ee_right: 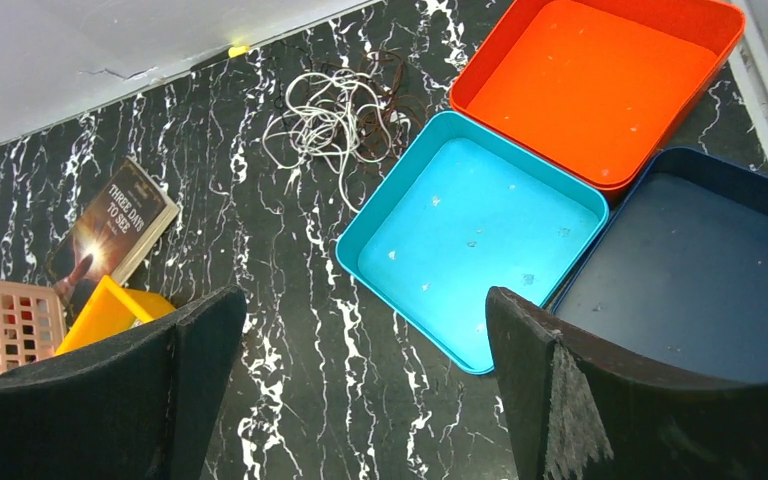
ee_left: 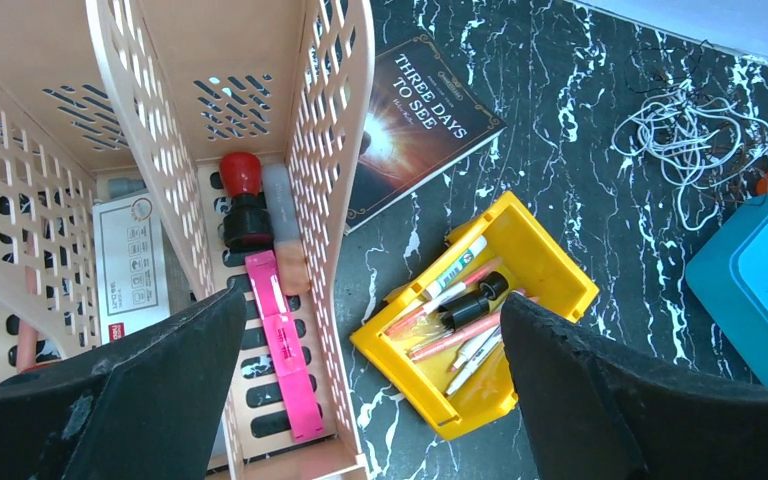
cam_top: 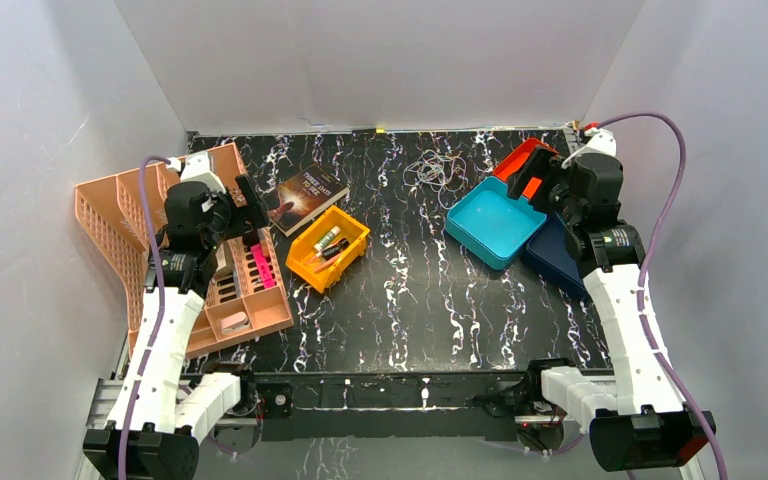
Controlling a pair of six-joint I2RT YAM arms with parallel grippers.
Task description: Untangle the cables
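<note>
The cables (cam_top: 436,169) lie in one tangled heap of thin pale and dark loops near the back wall, just left of the teal tray. They also show in the left wrist view (ee_left: 690,135) and in the right wrist view (ee_right: 338,110). My left gripper (cam_top: 253,205) is open and empty, held high over the peach basket's right wall and the yellow bin (ee_left: 370,320). My right gripper (cam_top: 537,180) is open and empty, held above the teal tray's near corner (ee_right: 360,310). Both are well away from the cables.
A peach basket (cam_top: 120,215) with a pink item and other small things stands at the left. A book (cam_top: 307,196) and a yellow bin (cam_top: 328,248) of pens lie mid-left. Teal (cam_top: 495,222), orange (cam_top: 516,160) and dark blue (cam_top: 552,255) trays sit at the right.
</note>
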